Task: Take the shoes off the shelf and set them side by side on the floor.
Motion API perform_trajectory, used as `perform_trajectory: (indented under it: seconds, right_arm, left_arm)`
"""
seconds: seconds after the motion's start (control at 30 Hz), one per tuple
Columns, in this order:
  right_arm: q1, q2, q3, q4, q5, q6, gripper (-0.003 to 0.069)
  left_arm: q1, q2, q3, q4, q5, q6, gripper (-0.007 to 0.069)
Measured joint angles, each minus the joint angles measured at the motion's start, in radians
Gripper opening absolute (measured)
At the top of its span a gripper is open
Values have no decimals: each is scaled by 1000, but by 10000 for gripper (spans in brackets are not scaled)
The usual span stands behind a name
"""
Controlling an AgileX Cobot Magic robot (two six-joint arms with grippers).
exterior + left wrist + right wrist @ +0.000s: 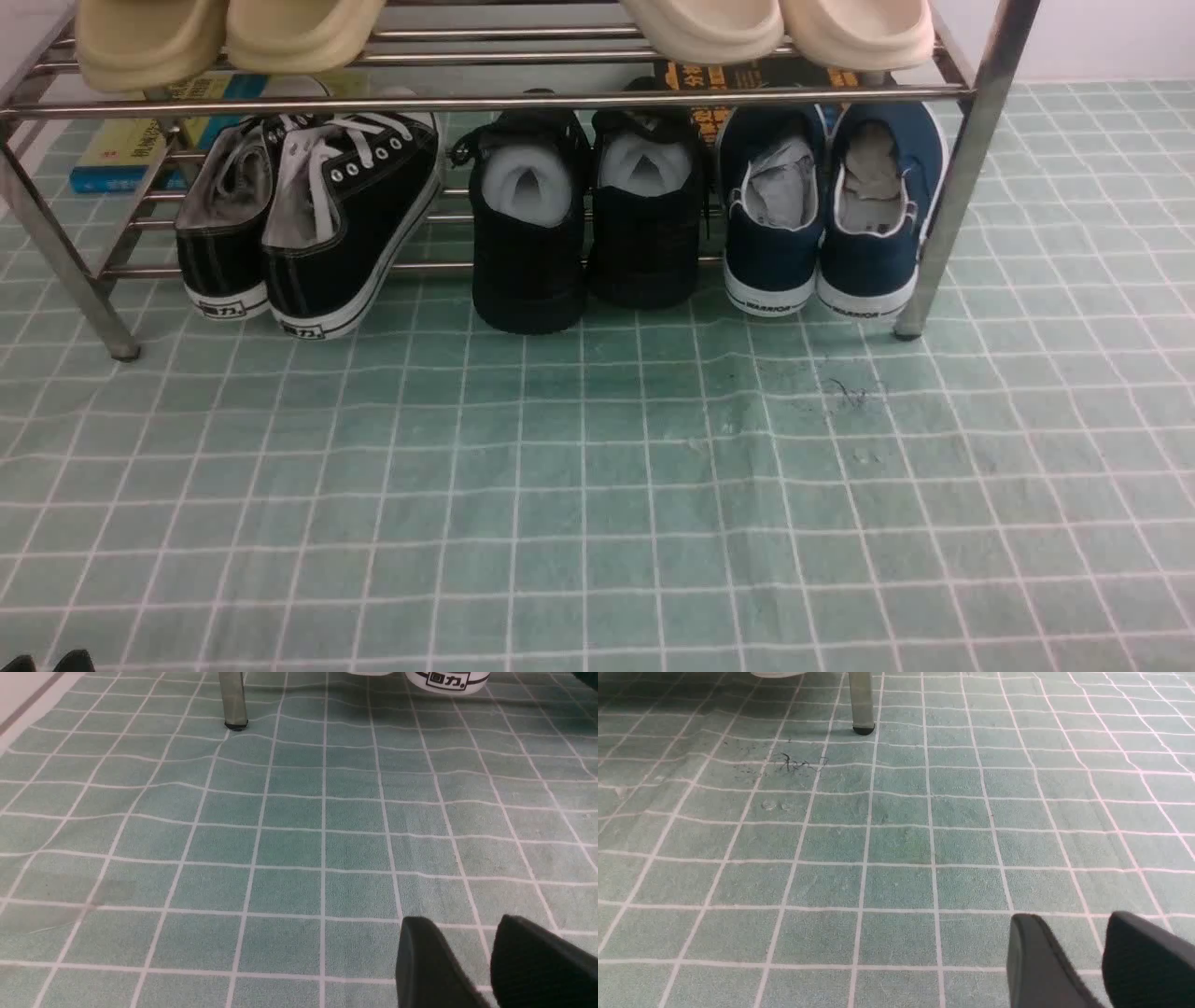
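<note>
Not started yet: no shoe off the shelf. Look far right on its low row for the blue shoes, heels facing near, touching each other, between the black shoes and the right leg. See the left gripper partly open and empty, low over the floor; same for the right gripper. Reach with the right gripper, likely the nearer one. Go in low, under the top bar, so as not to bump it. Pinch one heel at its back edge, one finger inside, one outside. Pull straight toward the near side, clear of the leg. Set down flat on the floor, toe pointing far. Leave room beside for the other shoe, then fetch that too and line up the heels
</note>
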Motion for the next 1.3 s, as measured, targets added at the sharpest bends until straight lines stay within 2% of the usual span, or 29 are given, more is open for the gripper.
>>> perform_trajectory:
  seconds: [1.17, 1.23, 1.3]
  right_arm:
    - [0, 0, 0, -1, 0, 0, 238]
    - [0, 0, 0, 15, 0, 5, 238]
    - [0, 0, 0, 145, -1, 61, 238]
  left_arm:
    - [0, 0, 0, 0, 0, 0, 242]
    - [0, 0, 0, 0, 0, 0, 242]
    - [0, 0, 0, 0, 0, 0, 242]
